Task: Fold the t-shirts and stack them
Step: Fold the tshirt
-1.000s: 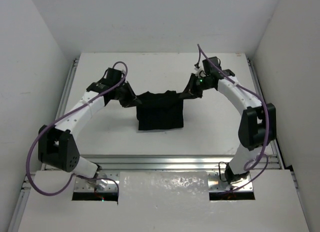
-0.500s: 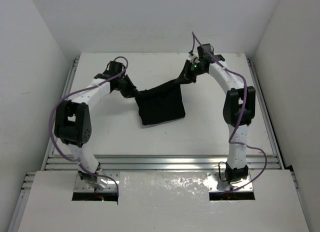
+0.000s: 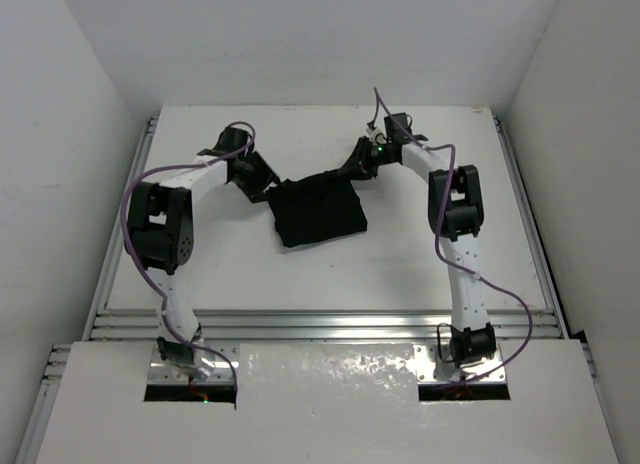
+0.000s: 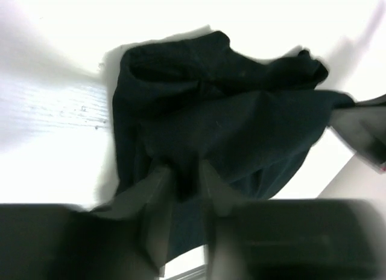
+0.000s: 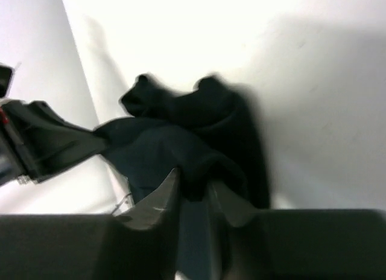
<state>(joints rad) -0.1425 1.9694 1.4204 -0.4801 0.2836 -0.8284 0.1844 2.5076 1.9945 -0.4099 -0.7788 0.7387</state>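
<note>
White walls (image 3: 90, 64) enclose the table (image 3: 420, 244) under the t-shirt (image 3: 318, 212). Wrist views alone show the left gripper (image 4: 184, 180) and right gripper (image 5: 193, 186) pinching it.

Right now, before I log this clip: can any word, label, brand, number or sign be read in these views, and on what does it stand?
No readable text in any view.
The black t-shirt shows no print or tag.
The arms show no legible label from above, and both wrist views are too blurred to read anything.
</note>
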